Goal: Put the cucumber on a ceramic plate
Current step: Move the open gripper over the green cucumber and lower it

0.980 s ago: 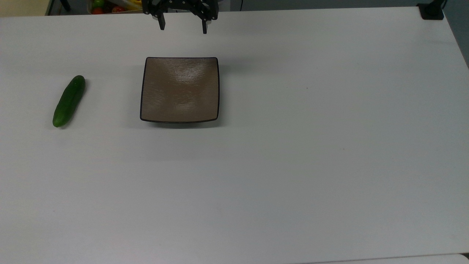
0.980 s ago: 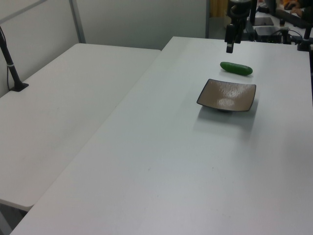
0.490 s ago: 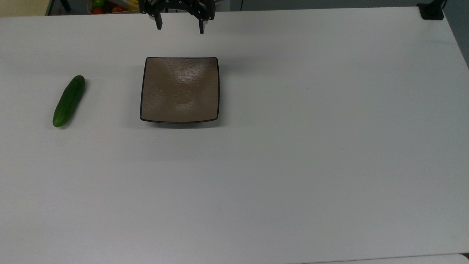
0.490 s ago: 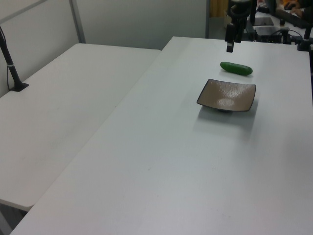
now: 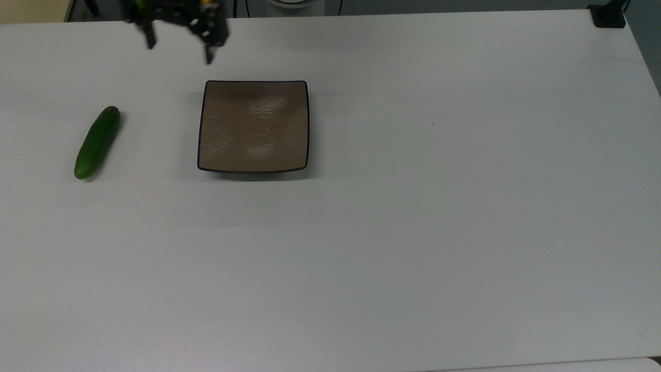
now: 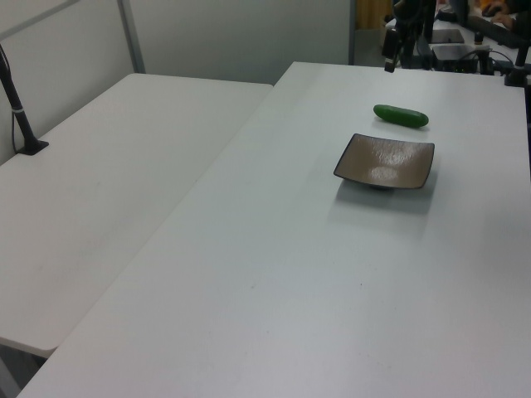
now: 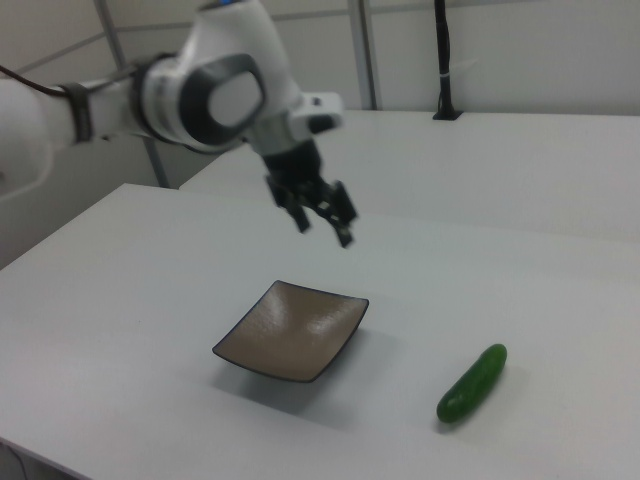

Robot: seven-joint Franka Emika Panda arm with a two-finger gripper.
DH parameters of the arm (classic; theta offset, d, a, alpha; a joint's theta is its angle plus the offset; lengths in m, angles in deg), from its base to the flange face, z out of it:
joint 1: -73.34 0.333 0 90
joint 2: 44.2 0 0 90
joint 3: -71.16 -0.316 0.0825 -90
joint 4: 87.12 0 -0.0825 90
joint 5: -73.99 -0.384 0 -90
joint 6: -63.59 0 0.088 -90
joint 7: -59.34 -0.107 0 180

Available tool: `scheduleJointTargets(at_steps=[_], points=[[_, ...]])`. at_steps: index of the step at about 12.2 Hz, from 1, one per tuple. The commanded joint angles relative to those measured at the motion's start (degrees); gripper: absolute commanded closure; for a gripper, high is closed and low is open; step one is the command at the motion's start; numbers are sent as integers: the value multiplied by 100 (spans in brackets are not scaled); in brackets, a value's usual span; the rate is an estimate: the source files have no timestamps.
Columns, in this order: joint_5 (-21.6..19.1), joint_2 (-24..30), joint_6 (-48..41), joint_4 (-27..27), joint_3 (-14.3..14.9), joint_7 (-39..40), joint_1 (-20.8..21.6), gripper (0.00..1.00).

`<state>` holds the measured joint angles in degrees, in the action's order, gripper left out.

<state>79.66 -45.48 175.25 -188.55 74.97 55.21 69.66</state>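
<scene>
Green cucumber point(image 5: 97, 142) lies on the table point(image 5: 413, 232), apart from the plate point(image 5: 253, 125) — gripper point(image 5: 179, 53) hovers spread wide, empty.

Dark green cucumber point(image 5: 97, 142), glossy brown dark-rimmed plate point(image 5: 253, 125), white table point(image 5: 413, 232), black fingers point(image 5: 208, 53).

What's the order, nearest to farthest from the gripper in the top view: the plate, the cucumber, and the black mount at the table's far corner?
From the gripper, top view:
1. The ceramic plate, just below and right of it.
2. The cucumber, lower left near the table's left edge.
3. The black mount, far away at the top right corner.
</scene>
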Motion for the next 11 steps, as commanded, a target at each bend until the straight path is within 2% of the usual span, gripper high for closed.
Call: scheduleJointTargets(at_steps=[1,4,9,11], points=[[145,-626,934,-53,462,386,-290,0],[206,-1136,1620,-44,524,458,-651,0],[786,-2024,2324,-44,770,458,-792,0],[918,-2200,2439,-35,815,458,-827,0]])
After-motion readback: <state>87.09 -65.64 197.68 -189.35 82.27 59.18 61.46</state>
